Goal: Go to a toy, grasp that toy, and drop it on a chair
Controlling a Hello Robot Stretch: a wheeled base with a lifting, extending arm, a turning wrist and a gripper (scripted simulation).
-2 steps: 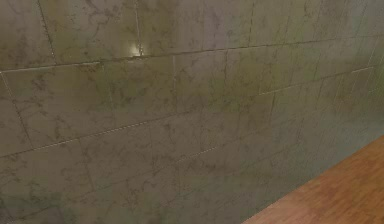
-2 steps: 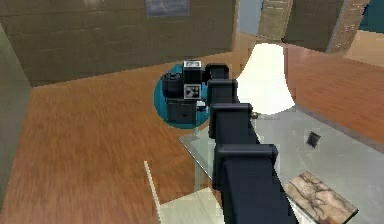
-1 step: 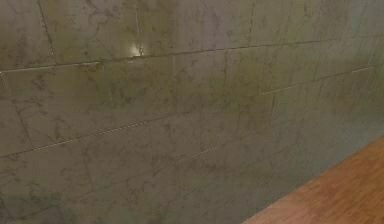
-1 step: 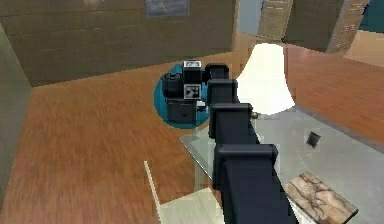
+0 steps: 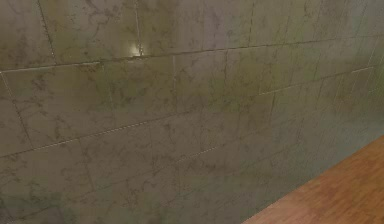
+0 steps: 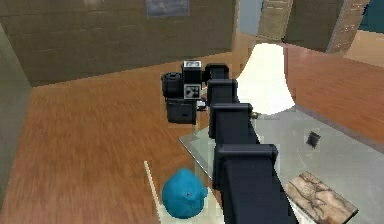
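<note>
Fingers (image 6: 173,86) sit at the arm's (image 6: 240,150) far end, with wood floor (image 6: 90,150) behind. We cannot tell their state or whether they hold anything. Ahead we see a grey tiled wall (image 5: 150,100). A glass counter (image 6: 330,160) lies under the arm and carries a white lamp shade (image 6: 268,75). A blue rounded thing (image 6: 185,193), which we cannot confirm as the toy, sits on a cream surface left of the counter, just left of the arm. A small dark item (image 6: 314,140) lies on the counter.

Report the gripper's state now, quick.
Gripper: open or shut cannot be told. Its far end is unclear, so whether it holds anything cannot be told either.
</note>
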